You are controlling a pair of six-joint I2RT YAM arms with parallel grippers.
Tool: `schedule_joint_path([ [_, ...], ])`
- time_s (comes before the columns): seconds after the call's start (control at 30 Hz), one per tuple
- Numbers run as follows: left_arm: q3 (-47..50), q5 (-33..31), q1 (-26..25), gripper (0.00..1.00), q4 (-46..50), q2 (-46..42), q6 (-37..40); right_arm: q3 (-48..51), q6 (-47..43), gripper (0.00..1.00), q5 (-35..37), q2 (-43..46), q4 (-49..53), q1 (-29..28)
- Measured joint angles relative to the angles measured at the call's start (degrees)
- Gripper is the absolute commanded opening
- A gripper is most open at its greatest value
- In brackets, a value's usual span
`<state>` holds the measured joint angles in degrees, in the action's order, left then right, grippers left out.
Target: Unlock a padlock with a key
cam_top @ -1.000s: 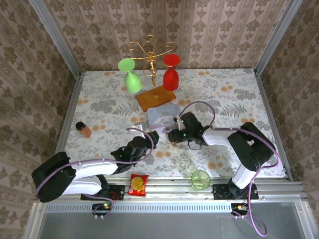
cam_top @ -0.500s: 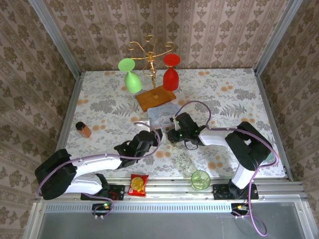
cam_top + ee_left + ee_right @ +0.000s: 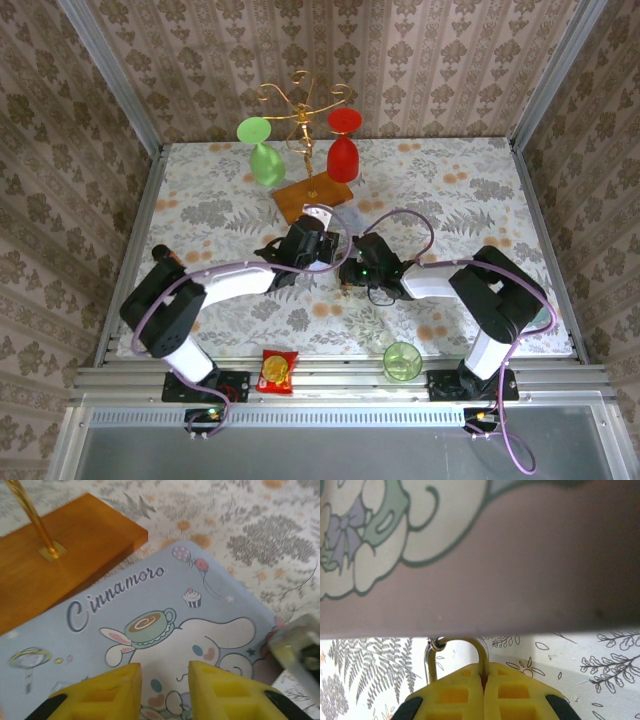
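- Within the last second the left tool (image 3: 165,674) has swung forward over the pale blue Cinnamoroll tin (image 3: 150,605). Its yellow fingers stand apart, holding nothing.
- The right tool (image 3: 482,680) has crept up to the tin's side wall. Its fingers are pressed together on a thin golden loop, judged to be the shackle of the padlock (image 3: 456,644).
- So the padlock seems secured, but the key cannot be made out.
- Counted: one tin, one padlock, two tools, and two hanging glasses — one green glass (image 3: 262,158) and one red glass (image 3: 343,150).
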<state>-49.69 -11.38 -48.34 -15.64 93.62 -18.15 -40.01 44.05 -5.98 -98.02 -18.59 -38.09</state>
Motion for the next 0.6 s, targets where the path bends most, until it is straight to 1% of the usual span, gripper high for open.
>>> schedule_joint_path([
  [0.1, -1.14, 1.49, 0.17, 0.25, 0.02, 3.45, 1.53, 0.04, 3.13, 0.01, 2.14, 0.0, -0.55, -0.81],
  [0.23, -0.87, 1.9, 0.24, 0.22, -1.6, 3.8, 1.9, -0.17, 7.56, 0.0, 4.98, -0.42, -1.25, -1.33],
  [0.33, 1.16, 1.97, 0.39, 0.2, -5.11, 3.78, 1.92, -0.35, 11.74, 0.0, 6.67, -1.05, -1.97, -1.57],
  [0.43, 3.15, 2.49, 0.83, 0.16, -8.92, 3.78, 1.92, -0.39, 15.32, 0.0, 8.02, -1.49, -2.67, -1.77],
  [0.6, 6.95, 5.77, 2.32, 0.16, -16.44, 3.69, 1.27, -0.46, 18.6, 0.0, 10.69, -1.46, -2.64, -2.32],
])
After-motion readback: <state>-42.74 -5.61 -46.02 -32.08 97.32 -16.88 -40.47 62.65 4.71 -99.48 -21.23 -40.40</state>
